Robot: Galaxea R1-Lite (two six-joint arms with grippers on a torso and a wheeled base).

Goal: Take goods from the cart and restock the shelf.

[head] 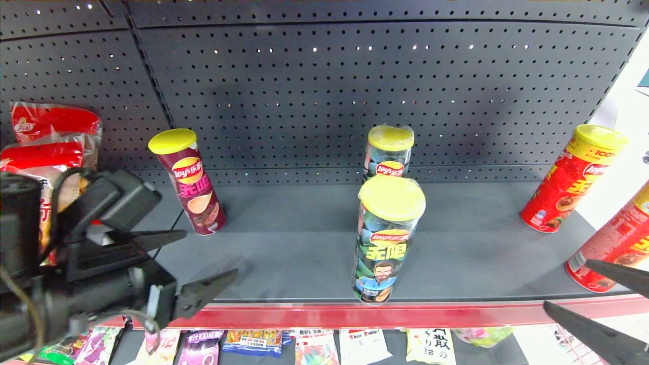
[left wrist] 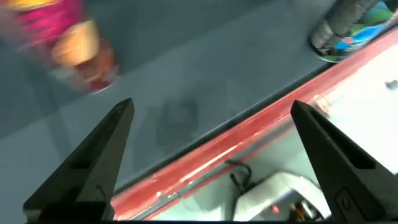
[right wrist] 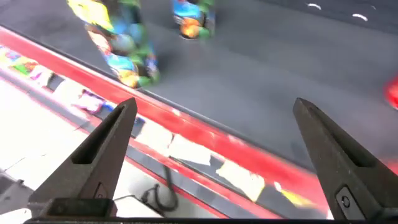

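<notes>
On the grey shelf (head: 304,243) stand several chip cans with yellow lids: a maroon can (head: 195,182) at the left, two green cans in the middle, one at the front (head: 388,238) and one behind it (head: 389,152), and two red cans (head: 573,177) at the right. My left gripper (head: 210,253) hangs open and empty at the shelf's front left edge, short of the maroon can (left wrist: 68,43). My right gripper (head: 565,284) is open and empty at the front right, just before the nearer red can (head: 613,243). Both green cans (right wrist: 118,37) lie to the left of the right gripper (right wrist: 214,102).
A red strip (head: 385,314) runs along the shelf's front edge. Red snack bags (head: 45,142) are stacked at the far left. A dark pegboard (head: 324,91) backs the shelf. Small packets (head: 304,347) fill the shelf below. Bare shelf floor lies between the cans.
</notes>
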